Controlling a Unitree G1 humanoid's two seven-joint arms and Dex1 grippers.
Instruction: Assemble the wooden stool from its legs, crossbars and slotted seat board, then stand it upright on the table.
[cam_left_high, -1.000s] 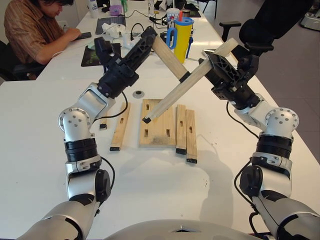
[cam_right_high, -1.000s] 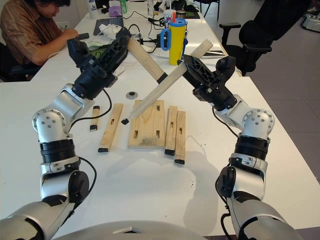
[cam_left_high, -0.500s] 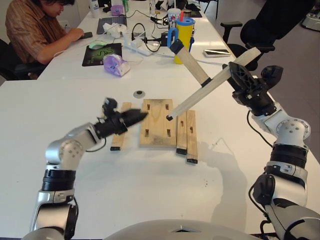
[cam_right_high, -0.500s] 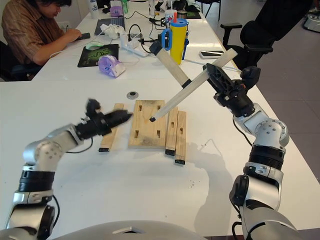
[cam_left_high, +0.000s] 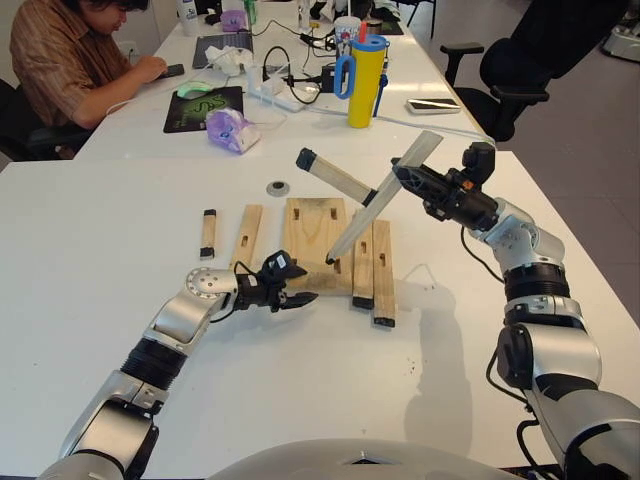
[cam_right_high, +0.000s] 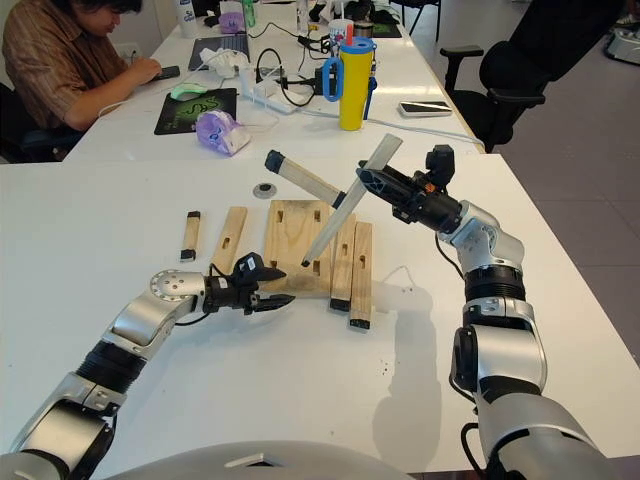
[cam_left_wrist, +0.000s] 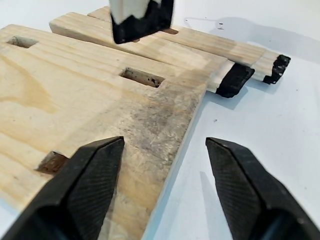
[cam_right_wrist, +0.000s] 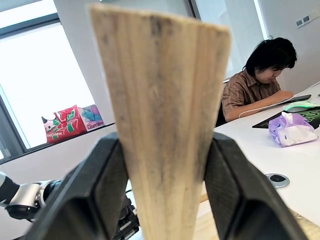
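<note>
Head view: seat board (cam_left_high: 312, 238) flat on table (cam_left_high: 90, 260); right gripper (cam_left_high: 412, 180) clenched on tilted leg (cam_left_high: 372, 205) above it. Left wrist view: left gripper (cam_left_wrist: 165, 150) spread wide at seat board corner. Wood likely stiff, light; grip leg mid-length.

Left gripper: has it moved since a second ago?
Yes. The left gripper has dropped from high above the seat board to table level at the board's near corner, fingers open.

seat board (cam_left_high: 315, 240) on table (cam_left_high: 120, 220); two legs (cam_left_high: 372, 262) flat just right of it; leg (cam_left_high: 245, 235) left, short piece (cam_left_high: 208, 232) further left. crossed pair (cam_left_high: 375, 200) tilted above the board.
</note>
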